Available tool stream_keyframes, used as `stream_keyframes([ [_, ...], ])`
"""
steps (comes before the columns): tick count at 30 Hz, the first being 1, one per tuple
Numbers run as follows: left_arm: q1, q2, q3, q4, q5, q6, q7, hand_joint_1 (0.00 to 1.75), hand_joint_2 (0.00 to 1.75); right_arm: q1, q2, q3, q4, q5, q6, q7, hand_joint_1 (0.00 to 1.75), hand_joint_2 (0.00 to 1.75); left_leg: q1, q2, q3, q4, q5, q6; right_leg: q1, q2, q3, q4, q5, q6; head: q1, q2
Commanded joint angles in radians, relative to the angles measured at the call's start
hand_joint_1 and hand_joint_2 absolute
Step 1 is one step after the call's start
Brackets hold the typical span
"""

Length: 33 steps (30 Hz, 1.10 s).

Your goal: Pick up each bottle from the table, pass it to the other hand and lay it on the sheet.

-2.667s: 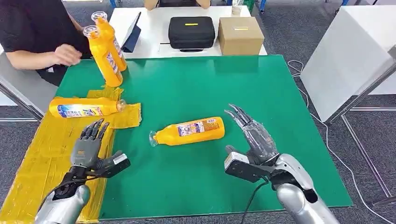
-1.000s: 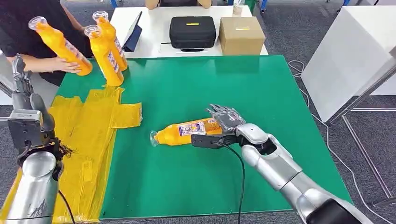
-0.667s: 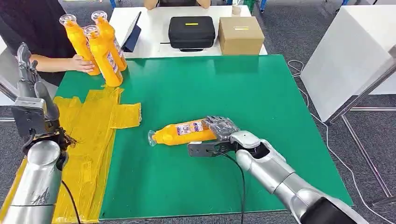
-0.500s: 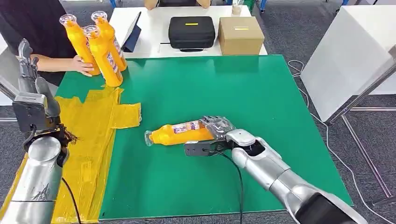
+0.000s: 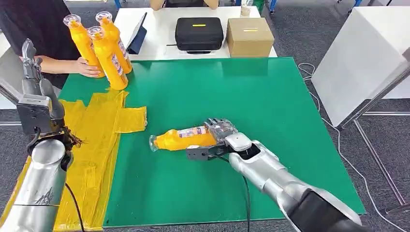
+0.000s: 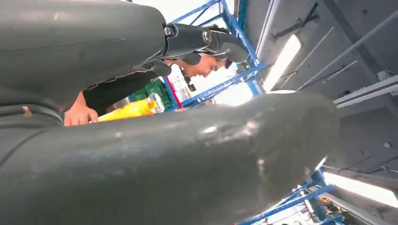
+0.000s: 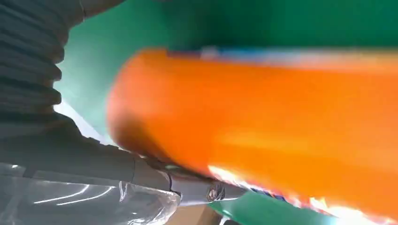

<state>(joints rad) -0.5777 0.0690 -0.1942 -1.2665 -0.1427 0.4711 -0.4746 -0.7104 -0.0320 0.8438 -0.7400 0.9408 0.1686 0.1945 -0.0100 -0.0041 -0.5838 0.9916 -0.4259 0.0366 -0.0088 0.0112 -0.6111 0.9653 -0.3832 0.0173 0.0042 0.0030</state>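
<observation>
An orange bottle (image 5: pixel 180 138) lies on its side on the green table (image 5: pixel 270 96), clear cap toward the yellow sheet (image 5: pixel 92 140). My right hand (image 5: pixel 220 130) is open at its base end, fingers over the top. The right wrist view has the bottle (image 7: pixel 281 117) blurred and close against that hand (image 7: pixel 70 154). My left hand (image 5: pixel 30 67) is raised above the sheet's left edge, fingers pointing up and holding nothing. Its thick grey thumb (image 6: pixel 164 154) crosses the left wrist view.
Three orange bottles (image 5: pixel 107 58) stand upright at the table's far left corner, a person's hand (image 5: pixel 89 67) resting on them. On the white table behind are a black case (image 5: pixel 198 33), a cardboard box (image 5: pixel 249 36) and a tablet (image 5: pixel 137 35). A white cabinet (image 5: pixel 362 58) stands to the right.
My right hand reached the lying bottle, came over its base and moved it a little left. My left arm rose from the sheet. The person took a bottle off the sheet and stood it with the others.
</observation>
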Motion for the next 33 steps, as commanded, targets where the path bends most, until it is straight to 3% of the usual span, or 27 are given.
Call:
stream_keyframes([
  [1, -0.025, -0.002, -0.005, 0.048, 0.015, 0.01, -0.002, 0.0, 0.0, -0.051, 0.092, 0.065, 0.282, 0.042, 0.007, -0.022, 0.0, 1.75, 0.001, 0.0, 0.005, -0.001, -0.001, -0.002, 0.001, -0.001, 0.005, -0.002, -0.001, -0.001, 0.0, 0.0],
  [11, -0.024, -0.008, 0.004, 0.056, 0.018, 0.009, -0.013, 0.0, 0.0, -0.05, 0.096, 0.065, 0.296, 0.066, 0.025, -0.033, 0.0, 1.75, 0.001, -0.001, 0.01, -0.002, -0.001, -0.003, 0.001, -0.002, 0.01, -0.003, 0.0, -0.001, 0.001, 0.0],
  [12, -0.025, -0.008, 0.006, 0.056, 0.018, 0.01, -0.014, 0.0, 0.0, -0.05, 0.097, 0.064, 0.298, 0.066, 0.025, -0.034, 0.14, 1.75, 0.001, -0.001, 0.01, -0.001, -0.001, -0.003, 0.001, -0.001, 0.01, -0.002, 0.0, -0.001, 0.0, 0.0],
  [13, -0.025, -0.008, 0.009, 0.055, 0.021, 0.011, -0.016, 0.0, 0.0, -0.051, 0.099, 0.06, 0.301, 0.065, 0.025, -0.037, 1.62, 1.75, 0.001, -0.001, 0.011, -0.002, -0.001, -0.003, 0.001, -0.002, 0.011, -0.003, 0.0, -0.001, 0.001, 0.0],
  [14, -0.027, -0.007, 0.01, 0.055, 0.021, 0.011, -0.016, 0.0, 0.0, -0.053, 0.1, 0.06, 0.301, 0.065, 0.026, -0.037, 1.75, 1.75, 0.001, -0.001, 0.012, -0.001, -0.001, -0.003, 0.001, -0.001, 0.012, -0.002, 0.0, -0.001, 0.001, 0.0],
  [27, -0.039, -0.013, 0.02, 0.077, 0.021, 0.014, -0.028, 0.0, 0.0, -0.069, 0.087, 0.007, 0.242, 0.026, 0.015, -0.064, 1.75, 1.75, 0.001, -0.002, 0.013, -0.001, -0.001, -0.003, 0.001, -0.003, 0.013, -0.002, -0.001, -0.001, 0.001, 0.0],
  [31, 0.0, -0.01, 0.042, 0.031, 0.028, -0.012, -0.01, 0.0, 0.0, -0.073, 0.063, -0.091, 0.106, -0.045, -0.015, -0.018, 1.75, 1.75, 0.001, 0.0, 0.012, 0.0, -0.001, -0.003, 0.001, -0.001, 0.011, -0.001, 0.0, -0.001, 0.001, 0.0],
  [33, 0.03, -0.013, 0.058, 0.003, 0.12, -0.113, 0.04, 0.0, 0.0, -0.056, 0.038, -0.17, -0.045, -0.108, -0.028, -0.009, 1.75, 1.75, 0.001, 0.0, 0.012, 0.0, -0.002, -0.004, 0.001, -0.001, 0.012, -0.001, -0.001, -0.001, 0.001, 0.0],
])
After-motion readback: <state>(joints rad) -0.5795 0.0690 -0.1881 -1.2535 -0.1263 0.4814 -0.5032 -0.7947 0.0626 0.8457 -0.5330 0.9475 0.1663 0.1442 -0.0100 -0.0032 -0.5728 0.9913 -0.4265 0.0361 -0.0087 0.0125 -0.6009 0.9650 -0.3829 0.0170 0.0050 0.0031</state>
